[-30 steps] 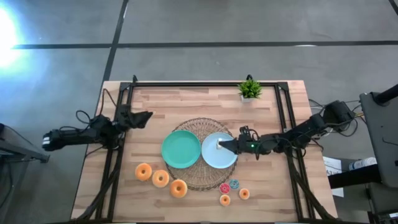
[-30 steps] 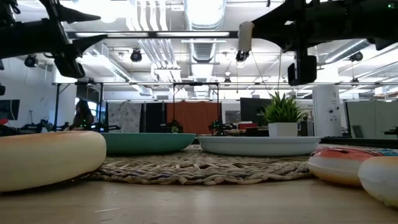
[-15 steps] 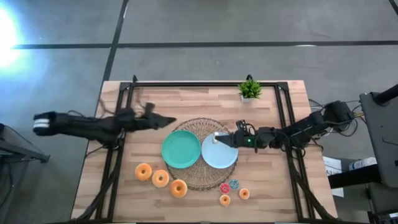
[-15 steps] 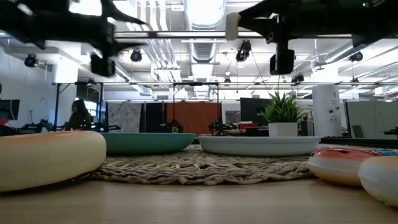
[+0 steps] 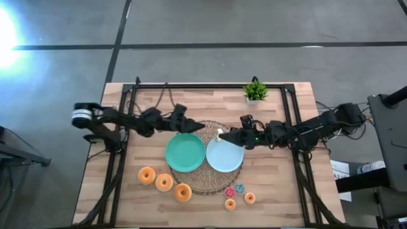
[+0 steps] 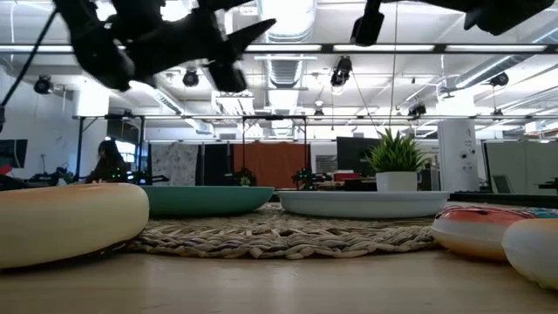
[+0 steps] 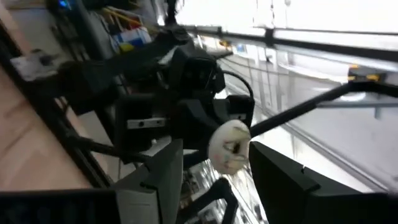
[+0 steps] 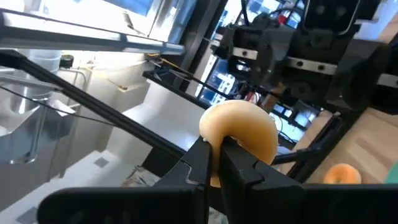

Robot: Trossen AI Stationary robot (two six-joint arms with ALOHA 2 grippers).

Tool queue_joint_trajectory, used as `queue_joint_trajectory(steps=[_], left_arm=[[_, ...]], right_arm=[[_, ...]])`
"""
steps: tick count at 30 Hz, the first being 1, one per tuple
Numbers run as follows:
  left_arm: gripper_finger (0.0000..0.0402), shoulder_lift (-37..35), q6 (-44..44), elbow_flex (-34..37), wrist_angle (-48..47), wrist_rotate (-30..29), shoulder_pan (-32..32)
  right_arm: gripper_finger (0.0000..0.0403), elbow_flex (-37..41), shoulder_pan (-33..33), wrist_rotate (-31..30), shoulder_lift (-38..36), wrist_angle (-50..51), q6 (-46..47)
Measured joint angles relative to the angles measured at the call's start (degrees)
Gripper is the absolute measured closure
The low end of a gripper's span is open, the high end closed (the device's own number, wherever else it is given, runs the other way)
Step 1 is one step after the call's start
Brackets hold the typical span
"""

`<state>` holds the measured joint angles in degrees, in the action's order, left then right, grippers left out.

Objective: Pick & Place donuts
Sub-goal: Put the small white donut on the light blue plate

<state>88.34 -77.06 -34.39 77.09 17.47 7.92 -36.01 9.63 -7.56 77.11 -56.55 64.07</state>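
Pale tan and held by its rim, a small donut sits clamped in the right end effector, raised above the far edge of the light-blue plate. The step in hand looks like a carry, with the placing not yet done; the next move likely calls for handing the donut over to the left end effector. The right arm reaches in from the table's right side, stretched nearly level toward the middle. The left end effector hangs above the far left edge of the woven mat, near the green plate, fingers partly open and empty; its arm extends from the left side. Three larger donuts lie in a row on the near left of the table, and four small donuts cluster near right, all well apart from both end effectors.
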Motion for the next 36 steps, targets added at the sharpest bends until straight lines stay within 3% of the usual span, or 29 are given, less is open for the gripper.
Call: queue_joint_trajectory(steps=[6,12,36], left_arm=[[0.0243,5.9,-0.4,-9.7,-0.6,7.5,-0.1],[0.0243,9.5,-0.6,-14.5,-1.0,8.4,-0.1],[0.0243,7.8,0.2,-13.2,0.3,8.5,0.2]], right_arm=[[0.0367,-0.4,-0.6,0.1,-0.8,0.1,-0.7],[0.0354,-0.4,-0.5,0.3,-1.7,0.2,-1.5],[0.0353,-0.3,-1.5,0.0,-2.9,1.9,-3.3]])
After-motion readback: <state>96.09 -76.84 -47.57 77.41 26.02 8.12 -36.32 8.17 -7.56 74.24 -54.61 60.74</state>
